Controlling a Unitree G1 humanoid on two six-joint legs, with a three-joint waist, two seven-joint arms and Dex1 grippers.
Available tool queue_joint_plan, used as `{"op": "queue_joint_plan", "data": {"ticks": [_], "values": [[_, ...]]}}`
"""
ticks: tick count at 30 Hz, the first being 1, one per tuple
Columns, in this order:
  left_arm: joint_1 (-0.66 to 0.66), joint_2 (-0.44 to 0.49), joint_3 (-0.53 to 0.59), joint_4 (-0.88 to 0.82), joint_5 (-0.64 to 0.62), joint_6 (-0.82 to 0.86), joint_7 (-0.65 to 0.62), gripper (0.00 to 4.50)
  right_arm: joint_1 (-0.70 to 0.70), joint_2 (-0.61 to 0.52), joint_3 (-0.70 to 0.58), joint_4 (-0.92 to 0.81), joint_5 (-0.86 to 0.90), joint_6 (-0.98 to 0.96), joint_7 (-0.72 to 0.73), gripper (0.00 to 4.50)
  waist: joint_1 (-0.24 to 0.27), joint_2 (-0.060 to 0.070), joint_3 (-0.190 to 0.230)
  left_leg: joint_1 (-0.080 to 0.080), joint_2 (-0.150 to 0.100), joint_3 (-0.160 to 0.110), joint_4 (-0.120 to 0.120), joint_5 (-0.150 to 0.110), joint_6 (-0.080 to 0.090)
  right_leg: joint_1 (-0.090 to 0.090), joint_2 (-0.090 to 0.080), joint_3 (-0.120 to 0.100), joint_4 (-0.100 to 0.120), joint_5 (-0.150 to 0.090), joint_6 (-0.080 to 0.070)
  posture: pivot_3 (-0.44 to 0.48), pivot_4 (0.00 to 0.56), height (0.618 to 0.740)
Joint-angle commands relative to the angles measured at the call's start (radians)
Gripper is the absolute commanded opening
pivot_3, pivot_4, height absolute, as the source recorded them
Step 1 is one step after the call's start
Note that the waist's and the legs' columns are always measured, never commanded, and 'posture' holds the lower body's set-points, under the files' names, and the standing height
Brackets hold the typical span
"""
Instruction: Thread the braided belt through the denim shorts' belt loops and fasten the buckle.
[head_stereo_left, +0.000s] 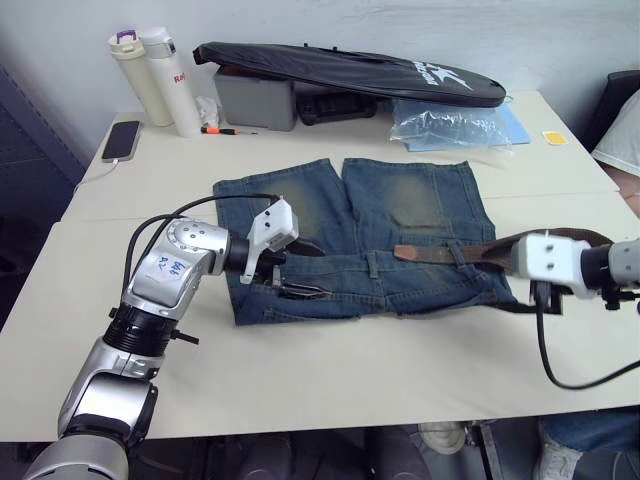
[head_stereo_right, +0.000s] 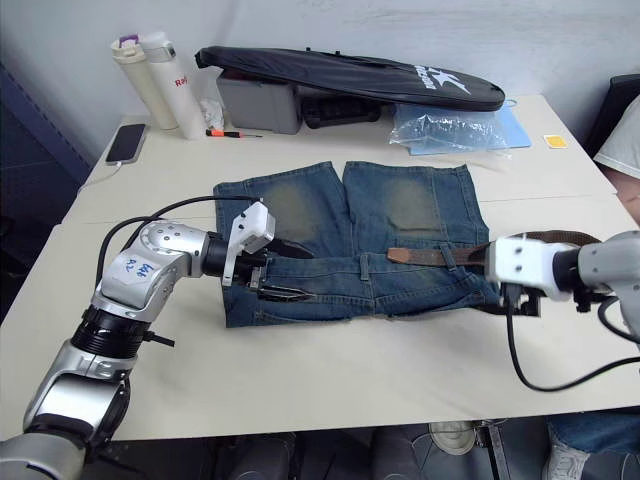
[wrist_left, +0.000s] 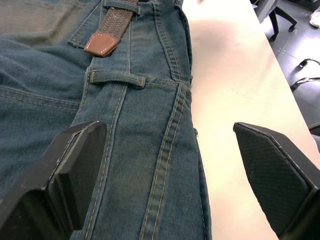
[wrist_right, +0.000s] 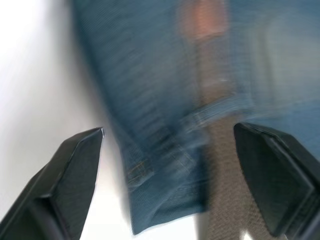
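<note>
Belt tip (wrist_left: 101, 44) lies along the waistband of the denim shorts (head_stereo_left: 400, 215) on the tabletop (head_stereo_left: 350, 370), short of the next loop (wrist_left: 117, 78). We note left tool (wrist_left: 167, 165) nearer; both tools released, right tool (wrist_right: 167, 175) beside the braided belt (head_stereo_left: 455, 252).

The belt (head_stereo_left: 455, 252) runs along the waistband of the shorts (head_stereo_left: 400, 215), but its far end passes behind the right arm's white wrist housing, so the buckle cannot be seen. The right wrist view is motion-blurred; denim, 1 loop (wrist_right: 215, 116) and the belt show only as smears. A person at the surface's right edge is cut off by the frame; a pale sleeve (head_stereo_left: 622, 135), a jeans leg and a shoe show.
</note>
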Motion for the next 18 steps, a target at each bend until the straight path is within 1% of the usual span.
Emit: {"op": "queue_joint_plan", "data": {"ticks": [1,2,4,6,8,9,10,12,15,16,18], "values": [[-0.006,-0.001,0.006,-0.034,-0.005,-0.008,0.004,4.5,0.003,0.153,-0.128,-0.213,0.218,0.432,-0.252,4.47,0.003,-0.001,0.0,0.0,0.0,0.0,0.0,0.0,0.0,0.0,0.0,0.0,0.0,0.0,0.0,0.0,0.15,0.74],[-0.003,-0.001,0.009,-0.038,-0.006,-0.006,0.007,4.5,-0.001,0.254,-0.193,-0.275,0.321,0.611,-0.376,4.47,0.003,-0.002,0.0,0.0,0.001,-0.001,0.0,0.0,0.0,0.0,0.001,-0.001,0.0,0.0,0.0,0.0,0.15,0.74],[0.001,-0.001,0.011,-0.045,-0.008,-0.002,0.012,4.5,-0.01,0.419,-0.301,-0.352,0.433,0.87,-0.557,4.47,0.006,-0.001,-0.001,0.0,0.002,-0.003,-0.001,0.001,-0.003,-0.001,0.001,-0.001,0.002,0.0,0.0,0.0,0.15,0.74],[0.003,-0.006,0.016,-0.054,-0.016,0.007,0.02,4.5,-0.046,0.609,-0.447,-0.376,0.496,1.055,-0.725,4.47,0.009,0.0,-0.001,-0.001,0.001,-0.003,-0.001,0.003,-0.009,-0.001,0.0,-0.002,0.002,0.0,-0.001,0.0,0.15,0.74],[-0.002,-0.019,0.029,-0.068,-0.034,0.028,0.033,4.5,-0.105,0.807,-0.615,-0.404,0.516,1.243,-0.835,4.47,0.01,0.001,-0.001,-0.001,0.0,-0.003,-0.001,0.002,-0.01,-0.001,0.0,-0.002,0.002,0.0,-0.001,0.0,0.15,0.74],[-0.005,-0.022,0.03,-0.073,-0.036,0.034,0.036,4.5,-0.128,0.897,-0.692,-0.408,0.546,1.297,-0.898,4.47,0.009,0.001,-0.001,-0.001,-0.001,-0.003,-0.001,0.003,-0.011,-0.001,-0.001,-0.001,0.002,0.0,-0.001,0.0,0.15,0.74],[-0.006,-0.022,0.028,-0.079,-0.034,0.036,0.038,4.5,-0.134,0.988,-0.758,-0.414,0.578,1.324,-0.968,4.47,0.009,0.001,-0.002,-0.001,-0.002,-0.003,-0.002,0.003,-0.011,-0.001,-0.002,-0.001,0.002,0.0,-0.001,0.0,0.15,0.74],[-0.007,-0.022,0.026,-0.088,-0.032,0.04,0.041,4.5,-0.139,1.135,-0.86,-0.419,0.64,1.332,-1.104,4.47,0.006,0.002,-0.003,-0.001,-0.001,-0.004,-0.003,0.003,-0.01,-0.001,-0.001,-0.001,0.003,0.0,-0.001,0.0,0.15,0.74],[-0.006,-0.019,0.025,-0.092,-0.028,0.042,0.043,4.5,-0.232,1.319,-1.074,-0.401,0.714,1.332,-1.308,4.47,0.001,0.005,-0.002,-0.001,0.0,-0.004,-0.004,0.002,-0.01,-0.004,0.0,-0.001,0.005,0.0,-0.001,0.0,0.15,0.74],[-0.006,-0.018,0.025,-0.093,-0.027,0.042,0.044,4.5,-0.266,1.357,-1.139,-0.388,0.743,1.332,-1.369,4.47,0.002,0.007,-0.002,-0.001,0.0,-0.003,-0.004,0.003,-0.01,-0.006,0.0,-0.001,0.007,0.0,-0.001,0.0,0.15,0.74],[-0.008,-0.015,0.027,-0.095,-0.028,0.045,0.044,4.5,-0.314,1.388,-1.224,-0.365,0.789,1.328,-1.472,4.47,0.001,0.007,-0.002,-0.002,-0.002,-0.001,-0.003,0.003,-0.009,-0.007,-0.002,0.0,0.008,0.0,-0.001,0.0,0.15,0.74]]}}
